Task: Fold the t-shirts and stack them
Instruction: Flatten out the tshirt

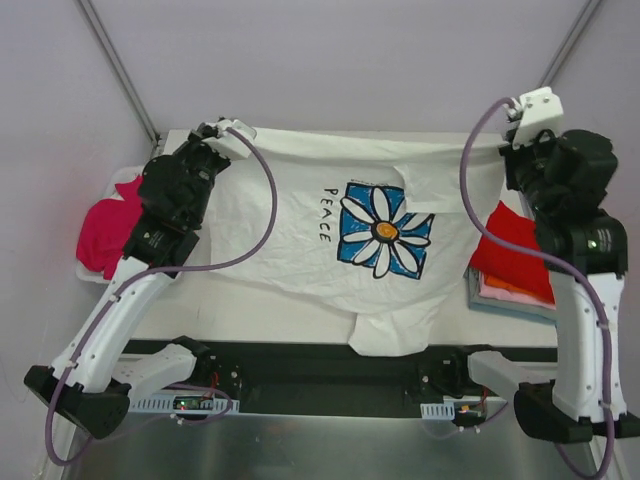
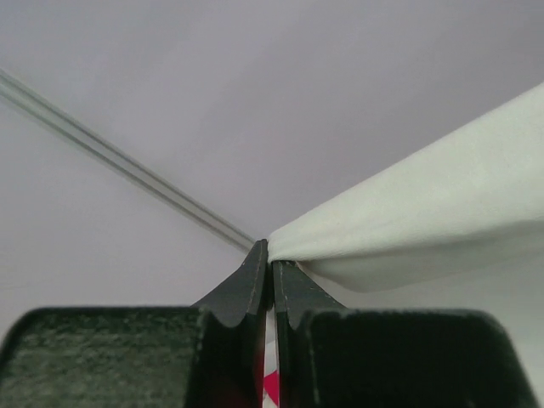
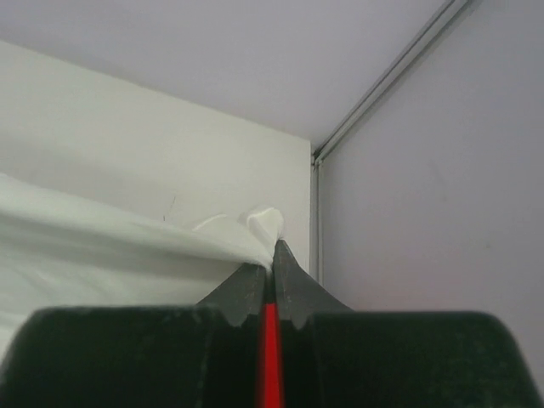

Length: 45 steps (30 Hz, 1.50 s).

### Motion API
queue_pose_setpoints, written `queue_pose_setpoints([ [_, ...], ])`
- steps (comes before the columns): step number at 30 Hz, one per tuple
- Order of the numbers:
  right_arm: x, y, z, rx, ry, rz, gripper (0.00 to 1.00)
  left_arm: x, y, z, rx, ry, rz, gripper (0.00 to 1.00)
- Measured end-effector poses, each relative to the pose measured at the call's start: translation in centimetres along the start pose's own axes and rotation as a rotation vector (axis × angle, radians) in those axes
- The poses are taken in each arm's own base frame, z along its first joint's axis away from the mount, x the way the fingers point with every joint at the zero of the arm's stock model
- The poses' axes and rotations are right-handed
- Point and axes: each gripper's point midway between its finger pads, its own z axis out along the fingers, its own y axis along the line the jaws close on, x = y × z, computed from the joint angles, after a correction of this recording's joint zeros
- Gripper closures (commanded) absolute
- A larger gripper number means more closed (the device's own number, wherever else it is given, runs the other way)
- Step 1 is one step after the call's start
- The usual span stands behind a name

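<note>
White shirt [image 1: 330, 250] is held up over counter, print showing, far edge stretched between your grippers. Left gripper [image 2: 269, 255] and right gripper [image 3: 270, 259] are both pinched tight on far corners. Cloth looks light and limp and will likely sag mid-span. Grip corners, pull edge taut.

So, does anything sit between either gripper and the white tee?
Nothing visible does. The left gripper and the right gripper are each shut directly on the far edge of the white tee.
</note>
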Motion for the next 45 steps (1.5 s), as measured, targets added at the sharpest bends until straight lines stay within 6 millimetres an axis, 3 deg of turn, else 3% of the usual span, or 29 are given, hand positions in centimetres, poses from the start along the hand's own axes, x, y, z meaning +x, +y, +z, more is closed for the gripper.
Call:
queue_pose_setpoints([
  [3,3.0,1.6,3.7,-0.04,0.115,-0.018,0.99,2.3,-2.5,1.5,0.026,0.048,0.056,1.0],
  [7,6.4,3.7,6.9,-0.092,0.229,-0.037,0.99,3.6,-3.8,2.2,0.026,0.057,0.09,1.0],
  [13,9.7,7.4,9.1,-0.181,0.321,-0.072,0.99,5.3,-5.4,2.7,0.023,0.073,0.115,1.0],
  [19,13.6,11.7,10.9,-0.281,0.43,-0.121,0.99,8.6,-8.8,2.7,0.086,0.131,0.145,1.0],
  [27,17.3,13.8,13.6,-0.306,0.544,-0.159,0.99,11.3,-11.7,3.3,0.138,0.181,0.169,1.0],
  [32,17.8,14.1,15.9,-0.289,0.573,-0.186,0.99,12.4,-13.3,5.1,0.14,0.205,0.18,1.0],
  [36,17.0,14.0,18.5,-0.259,0.556,-0.2,0.99,12.8,-14.0,7.8,0.128,0.221,0.192,1.0],
  [40,15.6,13.1,21.6,-0.214,0.525,-0.192,0.99,12.1,-13.3,12.3,0.062,0.214,0.205,1.0],
  [45,14.2,10.5,25.3,-0.13,0.482,-0.162,0.99,11.0,-11.6,18.2,-0.041,0.194,0.217,1.0],
])
